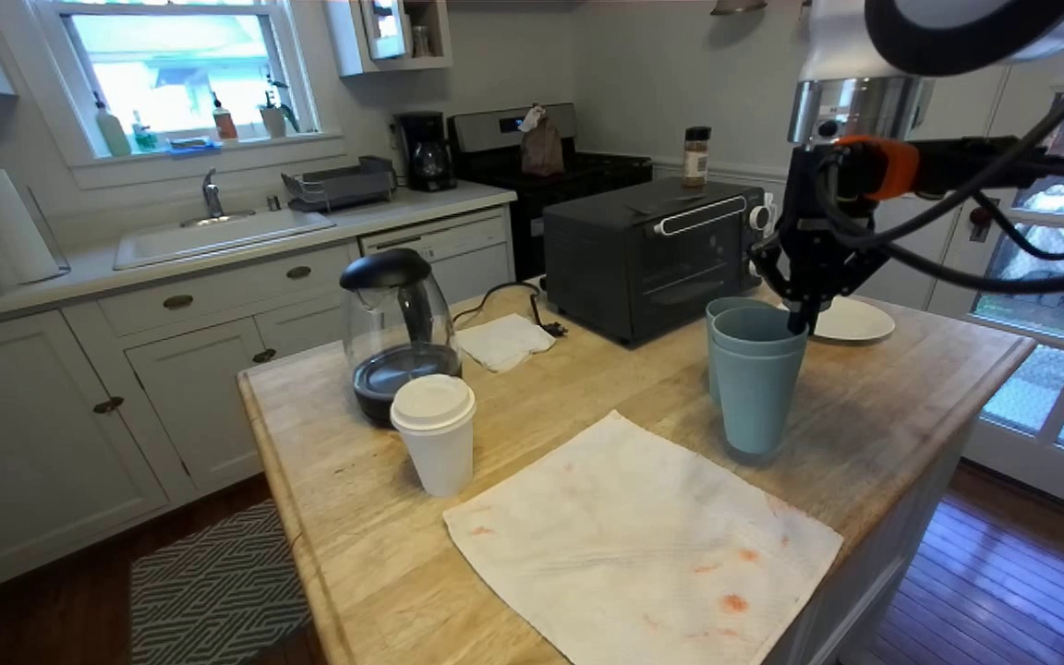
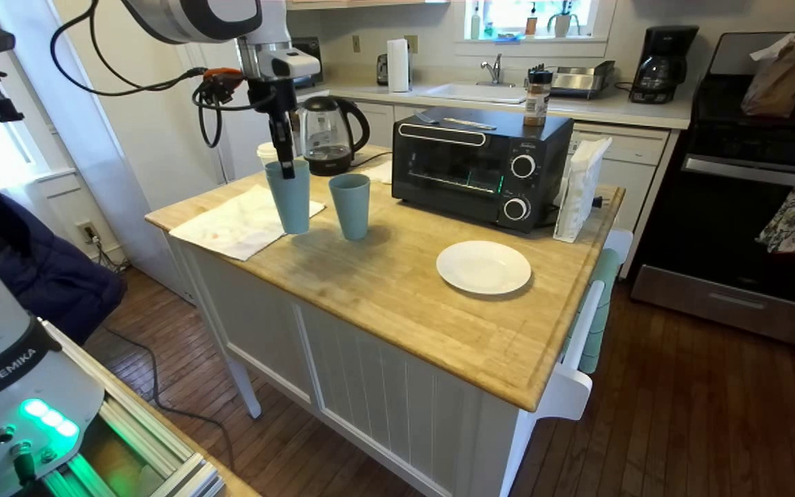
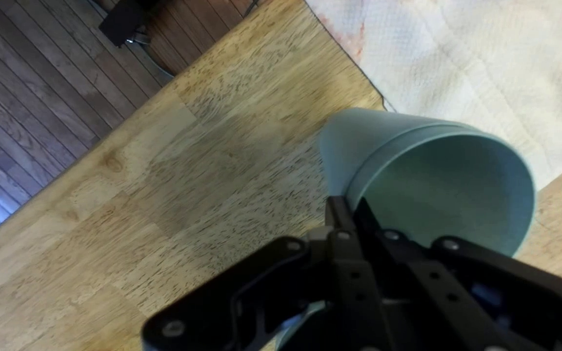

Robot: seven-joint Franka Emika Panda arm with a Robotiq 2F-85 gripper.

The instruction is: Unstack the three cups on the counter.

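Two nested teal-blue cups hang upright just above the wooden counter [image 1: 597, 379], as a stack [image 1: 758, 397], [image 2: 290, 203], [image 3: 351, 141]; the upper cup's rim sits slightly above the lower one's. A third teal cup [image 2: 350, 207] stands alone beside the stack. In an exterior view it is partly hidden behind the stack [image 1: 713, 369]; in the wrist view only a bit of its rim shows under the gripper [image 3: 290, 334]. My gripper [image 1: 802, 321], [image 2: 288, 169], [image 3: 352, 207] points down at the stack's rim, one finger inside, one outside, closed on the upper cup's wall.
A white cloth [image 1: 643, 545] lies beside the stack. A white lidded cup [image 1: 437, 434], a glass kettle [image 1: 403, 342] and a black toaster oven [image 2: 480, 169] stand on the counter. A white plate [image 2: 484, 267] lies towards the far end. A spice jar [image 2: 537, 96] tops the oven.
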